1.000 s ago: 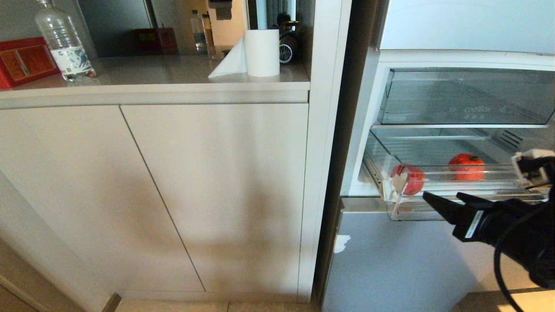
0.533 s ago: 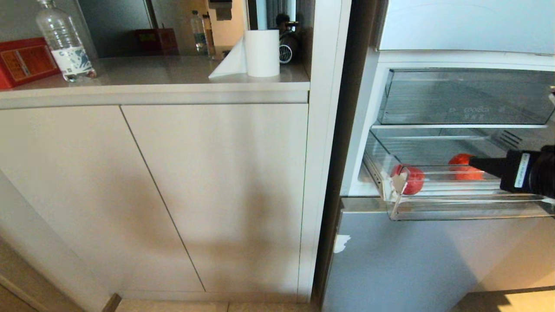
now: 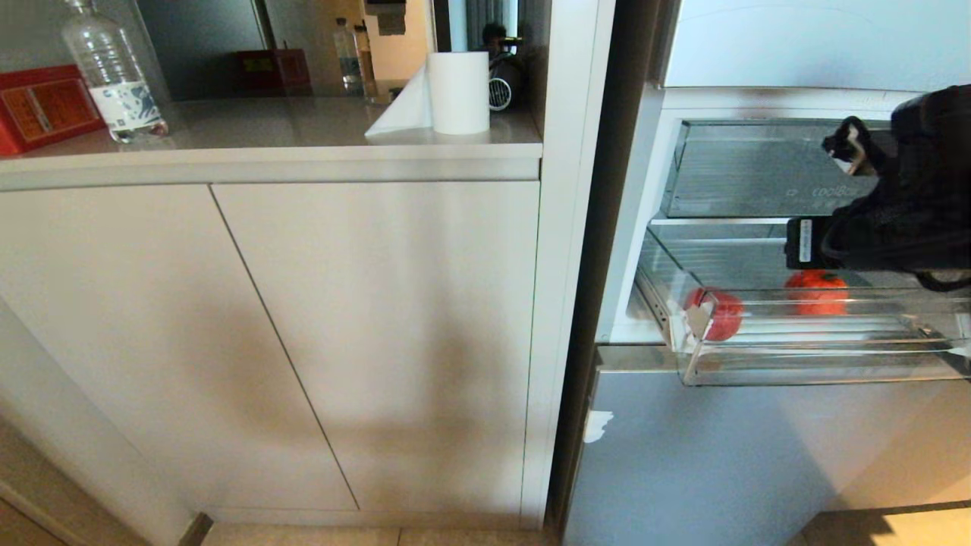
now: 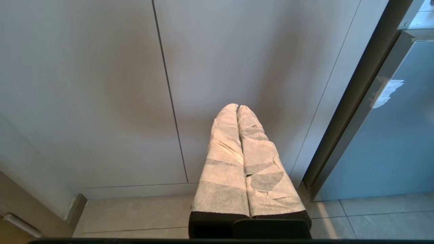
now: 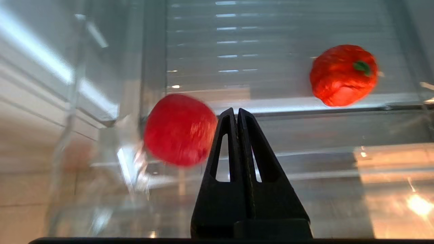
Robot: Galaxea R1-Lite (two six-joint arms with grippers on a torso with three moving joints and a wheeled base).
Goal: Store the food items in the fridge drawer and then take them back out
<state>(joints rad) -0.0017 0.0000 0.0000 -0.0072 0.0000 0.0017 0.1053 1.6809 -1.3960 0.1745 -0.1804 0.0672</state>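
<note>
The clear fridge drawer (image 3: 804, 369) stands pulled out, with both food items on its ribbed floor (image 5: 237, 40). A round red one (image 3: 717, 312) (image 5: 179, 130) lies near the drawer's left front corner. A more orange-red one with a green stem (image 3: 817, 292) (image 5: 343, 75) lies further right and back. My right arm (image 3: 895, 220) hangs over the drawer's right part. My right gripper (image 5: 236, 110) is shut and empty, above the drawer beside the round red item, apart from both. My left gripper (image 4: 236, 106) is shut and empty, its fingers wrapped in white, low before the cabinet doors.
Above sits a second clear drawer with lettering (image 3: 758, 171). The pale-blue fridge front (image 3: 721, 462) lies under the open drawer. To the left are cabinet doors (image 3: 379, 341) and a counter with a paper roll (image 3: 457, 91), a water bottle (image 3: 114, 72) and a red box (image 3: 45, 106).
My right arm has risen from below the drawer's front lip to above the drawer, and its gripper has gone from open to shut. Both food items have stayed where they were.
</note>
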